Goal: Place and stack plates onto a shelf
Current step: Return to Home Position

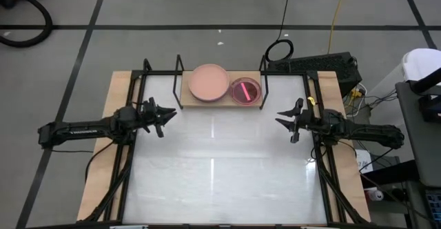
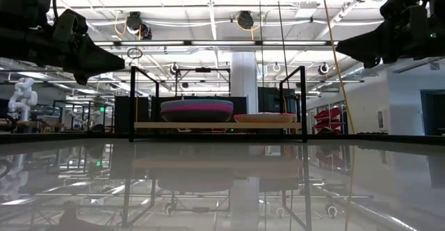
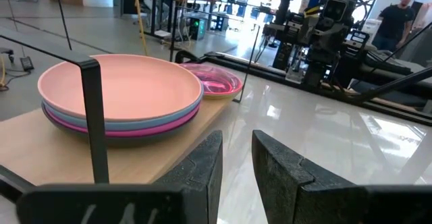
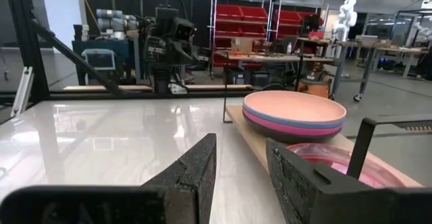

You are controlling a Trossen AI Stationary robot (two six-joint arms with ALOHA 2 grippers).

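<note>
The shelf [image 1: 185, 99], a light wooden board with thin black uprights, stands at the middle of the table's far edge. A stack of several plates [image 1: 209, 83] rests on its left part, with a salmon plate on top and blue, magenta and dark rims below [image 3: 121, 113]. To the right of the stack a glossy magenta-pink plate [image 1: 245, 90] lies flat on the board. My left gripper [image 1: 169, 114] hovers mostly closed at the table's left, level and pointing right. My right gripper [image 1: 279, 118] hovers open at the table's right, pointing left. Both stand nearer than the shelf with nothing between their fingers.
The glossy white tabletop [image 1: 220, 174] stretches bare between and in front of the arms. Black frame rails [image 1: 324, 181] run along both sides of the table. Cables and equipment [image 1: 324, 67] lie beyond the far right corner. A person [image 3: 398, 15] stands far off in the room.
</note>
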